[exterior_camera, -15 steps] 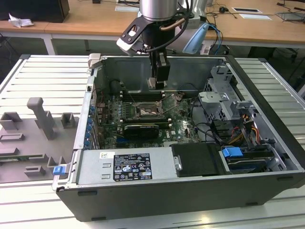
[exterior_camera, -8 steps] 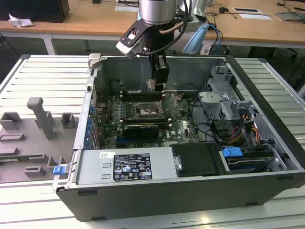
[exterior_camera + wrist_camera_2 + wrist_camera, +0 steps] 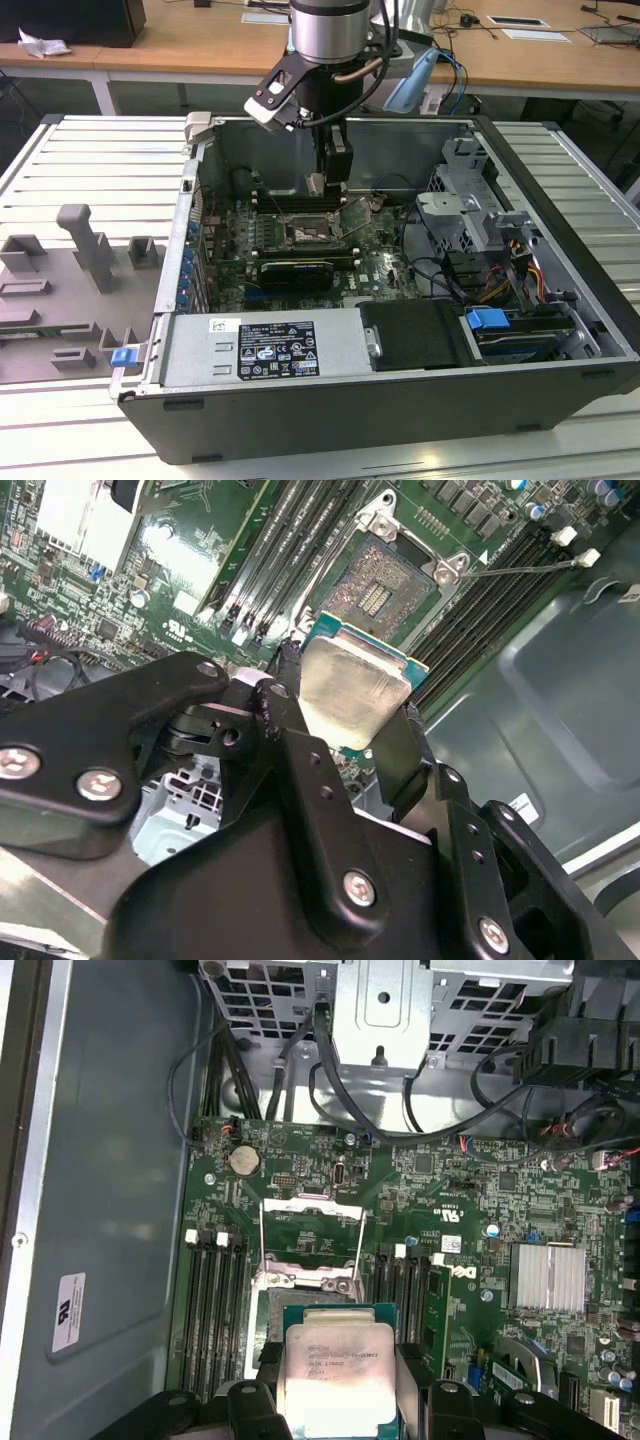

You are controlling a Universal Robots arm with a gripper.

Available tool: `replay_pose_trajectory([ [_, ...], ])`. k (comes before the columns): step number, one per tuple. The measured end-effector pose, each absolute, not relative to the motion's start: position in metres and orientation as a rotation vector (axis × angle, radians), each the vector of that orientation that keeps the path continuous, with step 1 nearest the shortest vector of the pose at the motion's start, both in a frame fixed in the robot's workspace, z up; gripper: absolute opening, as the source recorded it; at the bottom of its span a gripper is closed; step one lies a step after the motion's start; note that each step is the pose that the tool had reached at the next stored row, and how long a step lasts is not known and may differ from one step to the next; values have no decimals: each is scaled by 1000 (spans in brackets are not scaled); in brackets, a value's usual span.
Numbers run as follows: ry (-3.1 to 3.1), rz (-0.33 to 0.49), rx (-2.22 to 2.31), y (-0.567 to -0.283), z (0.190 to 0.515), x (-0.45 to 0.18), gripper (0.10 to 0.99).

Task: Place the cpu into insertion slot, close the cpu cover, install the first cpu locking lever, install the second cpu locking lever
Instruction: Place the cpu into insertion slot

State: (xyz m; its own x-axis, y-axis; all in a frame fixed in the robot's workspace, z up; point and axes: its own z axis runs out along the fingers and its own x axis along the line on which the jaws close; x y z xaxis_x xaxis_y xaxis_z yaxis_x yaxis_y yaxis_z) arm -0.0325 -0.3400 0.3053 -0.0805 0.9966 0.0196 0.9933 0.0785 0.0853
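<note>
A: Black fingers [image 3: 285,705] up close, pinching cpu [image 3: 352,690] by two opposite edges. Gripper [image 3: 345,715] clamped tight on it, pale metal lid facing out.

B: Hanging just above slot [image 3: 385,580], not yet seated. Same story in first wrist view: cpu [image 3: 335,1370] held over slot [image 3: 300,1295], apart from it.

A: Cover [image 3: 308,1225] flipped back, slot lying open. Lever [image 3: 520,568] swung out to one side, by the look of it.

B: Over to exterior view: gripper [image 3: 318,185] down inside case [image 3: 400,410], over green board [image 3: 380,265].

A: Handling? Light, stiff, flat, probably no flex at all. Smooth lid, likely slippery under hard pads.

B: Delicate underneath, most likely, and slot pins probably bend at a touch. Best taken by rim edges, never by face or underside.

A: Exactly as gripped now. Looks a touch tilted in second wrist view, though hard to call for sure.
</note>
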Motion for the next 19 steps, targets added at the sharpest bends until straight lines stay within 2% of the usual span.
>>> replay_pose_trajectory([
  [19,2275,118,2100,-340,293,-33,529],
])
